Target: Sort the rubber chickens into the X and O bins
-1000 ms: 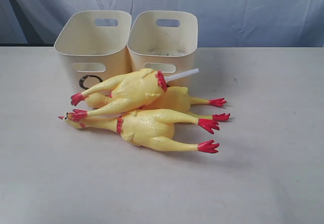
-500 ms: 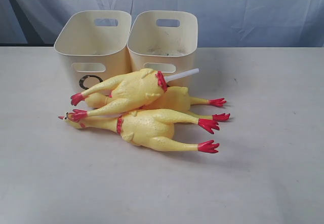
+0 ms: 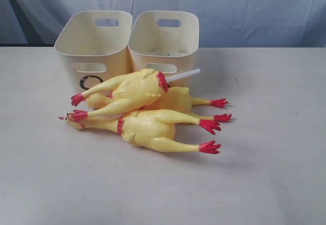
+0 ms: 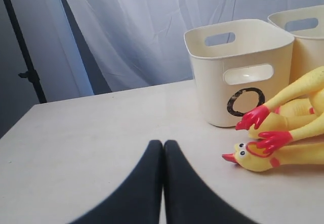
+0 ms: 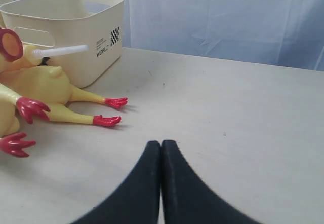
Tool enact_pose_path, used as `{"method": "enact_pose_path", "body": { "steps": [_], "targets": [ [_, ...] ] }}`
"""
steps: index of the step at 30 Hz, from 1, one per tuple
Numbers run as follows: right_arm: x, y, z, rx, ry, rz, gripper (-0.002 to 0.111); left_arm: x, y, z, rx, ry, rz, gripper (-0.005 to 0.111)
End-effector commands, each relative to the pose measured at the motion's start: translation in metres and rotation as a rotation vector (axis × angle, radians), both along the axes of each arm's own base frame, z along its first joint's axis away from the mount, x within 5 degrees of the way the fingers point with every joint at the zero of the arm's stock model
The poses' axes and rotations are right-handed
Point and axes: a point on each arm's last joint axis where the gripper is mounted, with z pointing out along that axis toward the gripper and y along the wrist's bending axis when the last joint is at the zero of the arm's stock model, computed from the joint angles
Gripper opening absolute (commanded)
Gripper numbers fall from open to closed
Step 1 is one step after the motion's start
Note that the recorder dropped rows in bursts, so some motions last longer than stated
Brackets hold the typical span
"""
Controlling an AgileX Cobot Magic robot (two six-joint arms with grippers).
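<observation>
Three yellow rubber chickens lie piled on the table in front of two cream bins. The headless one (image 3: 133,90) lies on top, with a white tube (image 3: 182,75) sticking out of its red-rimmed neck hole. Under it, the front chicken (image 3: 150,128) points its head left, and another chicken (image 3: 179,100) lies behind. The left bin (image 3: 91,44) shows part of a black O (image 4: 245,101). The chickens hide the right bin's (image 3: 164,41) mark. My left gripper (image 4: 163,144) is shut and empty, left of the front chicken's head (image 4: 248,155). My right gripper (image 5: 161,144) is shut and empty, off to the side of the red feet (image 5: 115,102).
A pale cloth backdrop (image 3: 244,11) hangs behind the table's far edge. A dark stand pole (image 4: 23,57) rises beyond the table on the left arm's side. The right bin's side wall carries a small printed label (image 5: 106,44). Neither arm shows in the exterior view.
</observation>
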Motion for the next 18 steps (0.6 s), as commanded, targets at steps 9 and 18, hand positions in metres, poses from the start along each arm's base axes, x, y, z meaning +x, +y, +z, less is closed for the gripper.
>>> {"method": "enact_pose_path", "body": {
  "steps": [9,18],
  "targets": [
    [-0.0002,-0.0003,0.0020,0.000,-0.021,-0.002,-0.001,-0.0010,-0.0057,-0.0054,-0.186,0.056,-0.043,0.000],
    [-0.0002,-0.0003,0.0020,0.000,-0.021,-0.002,-0.001,-0.0010,-0.0055,-0.0055,-0.176,0.057,-0.042,0.000]
  ]
}}
